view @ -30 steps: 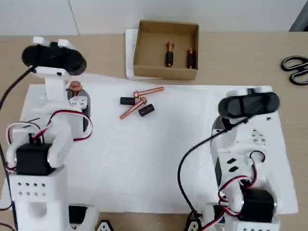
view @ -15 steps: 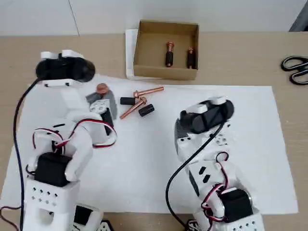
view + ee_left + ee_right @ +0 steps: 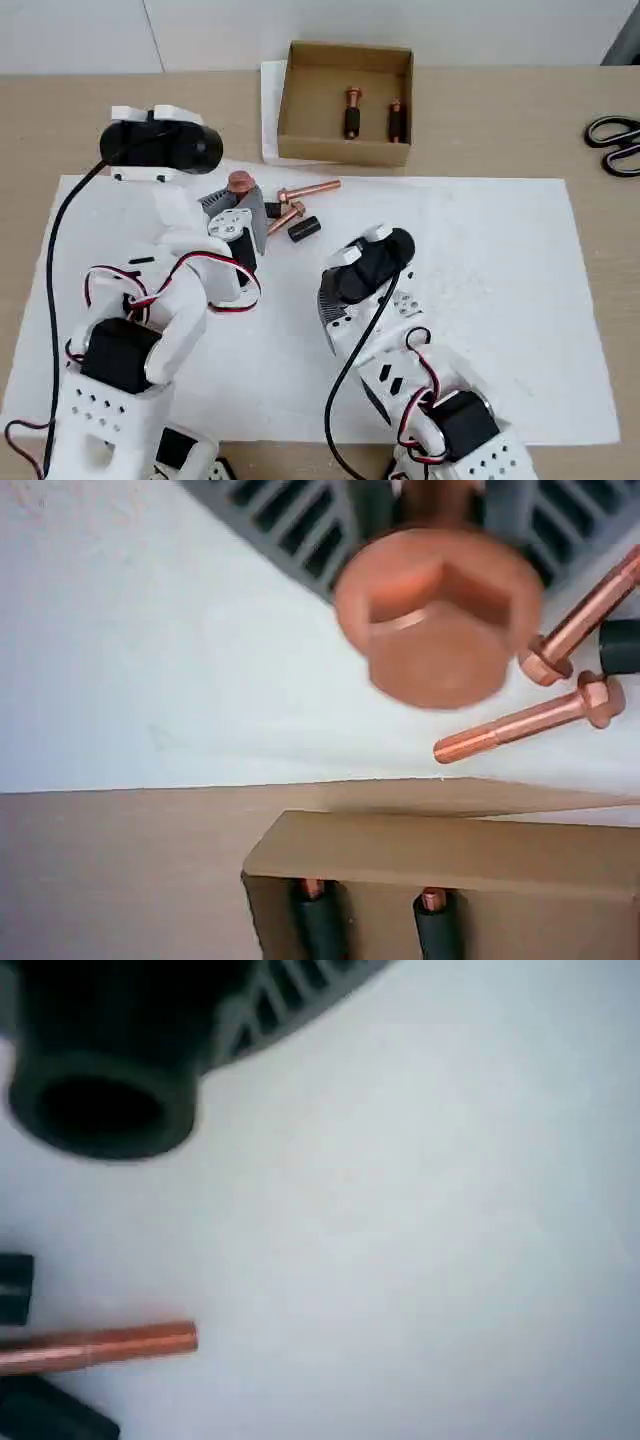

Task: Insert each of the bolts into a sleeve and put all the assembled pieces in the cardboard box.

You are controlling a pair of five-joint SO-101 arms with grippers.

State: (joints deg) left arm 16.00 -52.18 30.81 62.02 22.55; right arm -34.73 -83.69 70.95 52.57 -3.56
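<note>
Since half a second ago both arms have swung inward; the right arm (image 3: 400, 350) has come from the right part of the sheet (image 3: 500, 270) to its middle; the left arm (image 3: 160, 300) has gone rightward, up to the loose parts; those parts and the box have not shifted.

Nearest, the right jaws hang over mid-sheet, closed on the held sleeve (image 3: 100, 1100); its open end sticks out of them toward the wrist camera, over bare sheet, near and right of the loose parts.

Farther and to the left, the left jaws grip the held bolt (image 3: 240, 182) by its shank, one jaw on each side; it stands upright, its copper head above them.

Just right of that bolt lie the loose parts, all on the sheet; the left sleeve (image 3: 270, 210) is half hidden by the left jaws; the near bolt (image 3: 278, 222) runs slantwise, its head at its far right end; the right sleeve (image 3: 304, 229) lies just right of it; the far bolt (image 3: 312, 188) lies beyond them, head to the left.

Beyond the sheet's far edge the box (image 3: 345, 150) stands on the counter (image 3: 500, 120); inside, the left piece (image 3: 352, 115) and right piece (image 3: 397, 121) lie side by side, apart; scissors (image 3: 612, 142) lie at the far right.
</note>
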